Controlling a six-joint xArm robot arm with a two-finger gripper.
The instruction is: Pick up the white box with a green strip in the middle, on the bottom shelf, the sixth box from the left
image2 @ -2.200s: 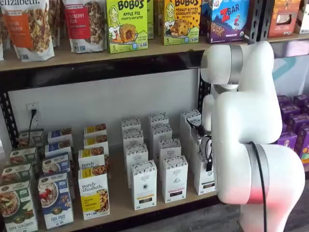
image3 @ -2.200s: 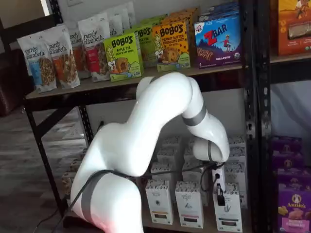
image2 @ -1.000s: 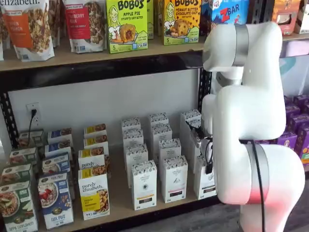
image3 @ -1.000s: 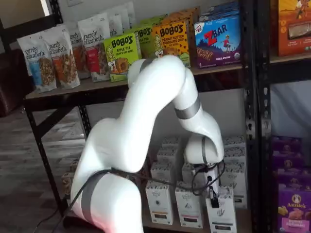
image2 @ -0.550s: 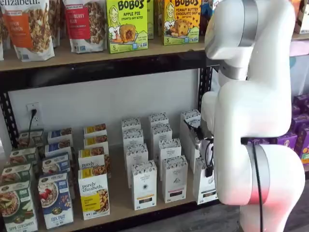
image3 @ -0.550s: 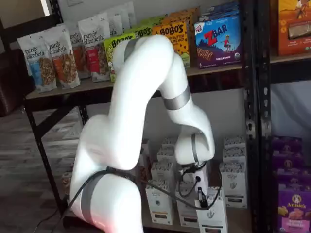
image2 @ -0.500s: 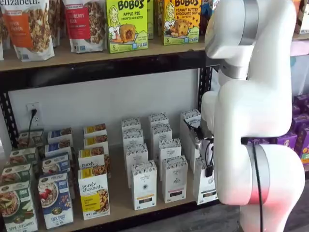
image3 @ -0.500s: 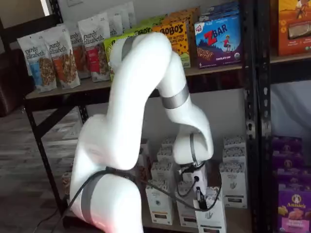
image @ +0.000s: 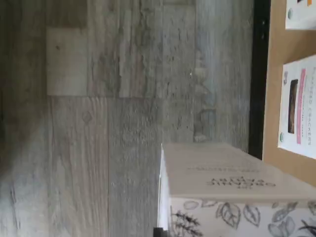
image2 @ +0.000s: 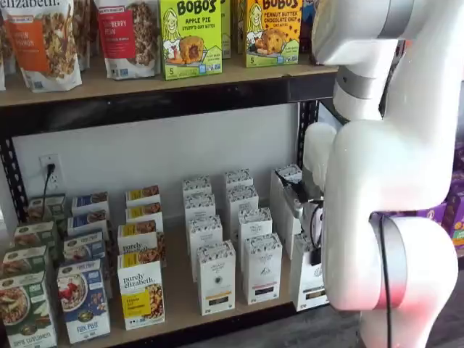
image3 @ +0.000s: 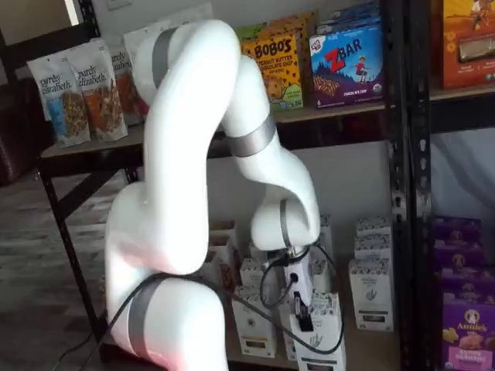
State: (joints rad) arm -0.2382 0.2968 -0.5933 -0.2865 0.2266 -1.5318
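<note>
White box (image3: 323, 334) hangs clenched in the gripper (image3: 303, 318), out in front of the bottom shelf (image2: 181, 290) and clear of the cartons standing on it. The wrist view shows the box (image: 232, 190) over grey floor (image: 98, 123), just off the shelf's black rail (image: 257, 74). In the other shelf view the arm (image2: 377, 181) hides most of it (image2: 310, 279). The pick looks done, with withdrawal under way; next it needs carrying steadily away from the shelf, grip kept firm.
</note>
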